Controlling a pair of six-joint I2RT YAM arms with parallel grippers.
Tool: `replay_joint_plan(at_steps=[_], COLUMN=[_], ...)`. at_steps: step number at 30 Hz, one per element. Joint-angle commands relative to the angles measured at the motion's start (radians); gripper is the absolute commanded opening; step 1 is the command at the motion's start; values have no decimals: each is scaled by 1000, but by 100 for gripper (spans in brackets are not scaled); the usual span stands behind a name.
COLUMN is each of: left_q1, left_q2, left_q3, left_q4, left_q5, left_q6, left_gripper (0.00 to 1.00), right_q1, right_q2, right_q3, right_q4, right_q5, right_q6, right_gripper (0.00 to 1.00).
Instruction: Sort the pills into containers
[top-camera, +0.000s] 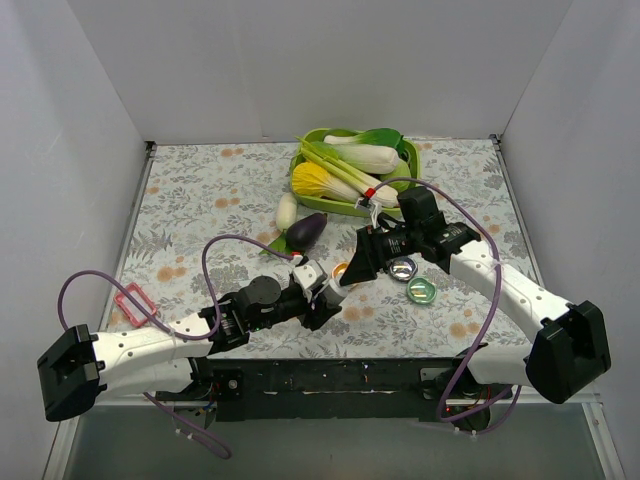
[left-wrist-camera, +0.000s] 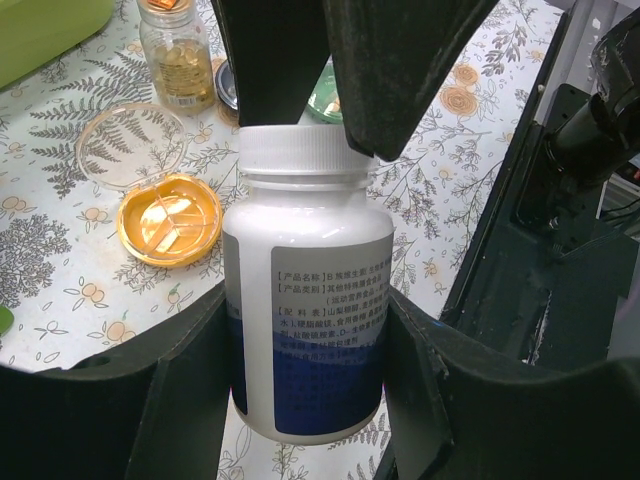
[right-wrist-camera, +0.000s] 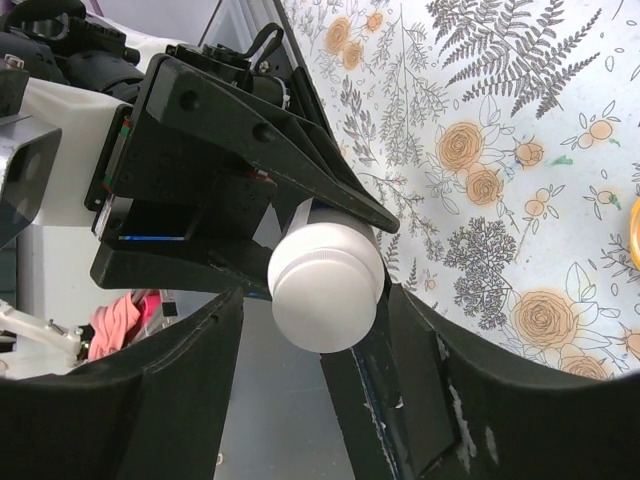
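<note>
My left gripper (left-wrist-camera: 305, 330) is shut on a white pill bottle (left-wrist-camera: 305, 290) with a blue label, holding it by the body above the table. The bottle's white cap (right-wrist-camera: 327, 290) lies between the fingers of my right gripper (right-wrist-camera: 318, 300), which stand open; the right finger is at the cap and the left finger is apart from it. The orange container (left-wrist-camera: 170, 220) lies open on the table beside its clear lid (left-wrist-camera: 130, 145). The dark blue container (top-camera: 402, 268) and the green container (top-camera: 422, 291) sit under my right arm. Any pills in the white bottle are hidden.
A small glass bottle (left-wrist-camera: 178, 55) of amber capsules stands past the orange dish. At the back is a lime-green tray (top-camera: 410, 150) of vegetables, with an eggplant (top-camera: 306, 230) and a white radish (top-camera: 286, 210) in front. A pink-rimmed box (top-camera: 133, 303) lies at the left.
</note>
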Motion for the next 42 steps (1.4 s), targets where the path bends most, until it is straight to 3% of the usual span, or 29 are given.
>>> replay_joint_plan(at_steps=[1, 8, 13, 15, 17, 20, 21, 23, 28, 31, 32, 34, 36, 40, 41, 42], left_q1=[2, 2, 2, 4, 4, 5, 6, 6, 9, 9, 9, 9, 10, 10, 10, 10], left_q2=[-12, -18, -34, -52, -72, -121, -132, -156, -170, -169, -169, -170, -175, -175, -175, -175], left_q3=[39, 38, 27, 19, 7, -13, -17, -24, -36, -39, -39, -39, -37, -36, -36, -34], left_q4=[26, 26, 13, -3, -20, -48, -56, -65, -71, -71, -74, -77, -85, -97, -97, -91], left_q5=[-15, -18, -9, 45, 94, 172, 192, 231, 267, 274, 274, 263, 248, 177, 169, 157], left_q6=[13, 12, 18, 32, 38, 41, 38, 24, 1, -2, 1, 6, 10, 12, 12, 13], left_gripper=[0, 0, 0, 0, 0, 0, 0, 0, 0, 0, 0, 0, 0, 0, 0, 0], right_q1=[7, 27, 39, 50, 68, 109, 128, 168, 209, 211, 211, 209, 200, 79, 71, 73], right_q2=[3, 26, 41, 47, 59, 91, 99, 110, 52, 17, 23, 30, 39, 46, 24, 6], right_q3=[37, 60, 83, 118, 144, 221, 261, 278, 194, 175, 189, 213, 262, 312, 292, 226], right_q4=[28, 0, -18, -73, -133, -373, -462, -630, -490, -399, -412, -417, -394, -330, -252, -133], right_q5=[-40, -44, -86, -92, -158, -258, -252, -221, -45, 14, 18, 17, 8, -260, -253, -201], right_q6=[10, -23, -84, -189, -315, -787, -1083, -1331, -1480, -1477, -1474, -1420, -1241, -955, -835, -471], right_gripper=[65, 56, 28, 15, 10, 7, 6, 6, 7, 15, 34, 53, 70, 90, 92, 93])
